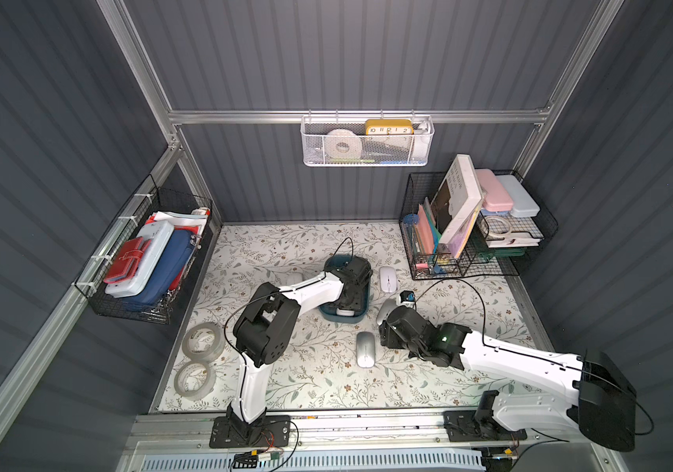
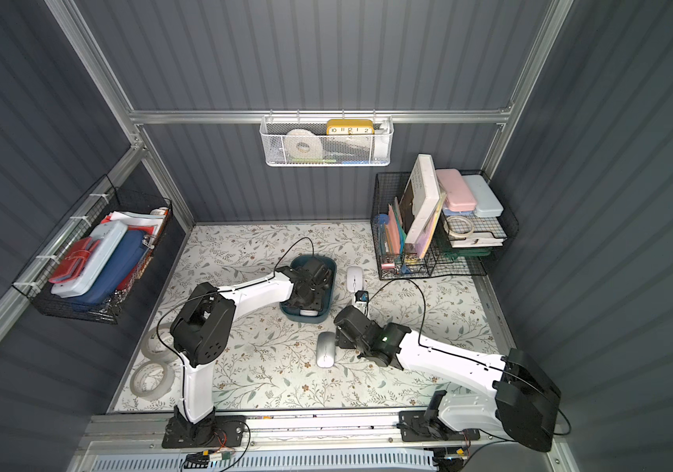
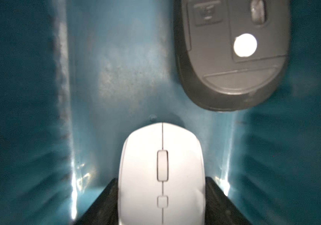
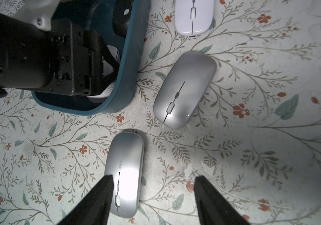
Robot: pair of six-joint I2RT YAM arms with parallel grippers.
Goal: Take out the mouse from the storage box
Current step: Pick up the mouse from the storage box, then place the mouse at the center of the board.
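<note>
The storage box [image 3: 19, 97] is a smooth teal plastic tub with rounded corners and a scuffed floor. Inside it, the left gripper [image 3: 161, 181] clasps a glossy, domed white mouse [image 3: 161, 148] by its flanks, and a matte grey mouse [image 3: 233, 58] lies belly-up deeper in. Beside the box on the floral mat [image 4: 253, 136], the right gripper [image 4: 154, 176] hangs wide and empty near two sleek silver mice [image 4: 185, 89]. In a top view the left arm's black wrist [image 1: 351, 282] hides the box's interior.

white mouse [image 3: 161, 175] between jaws | grey mouse [image 3: 231, 54] upside-down | both in storage box [image 3: 116, 68]
</note>
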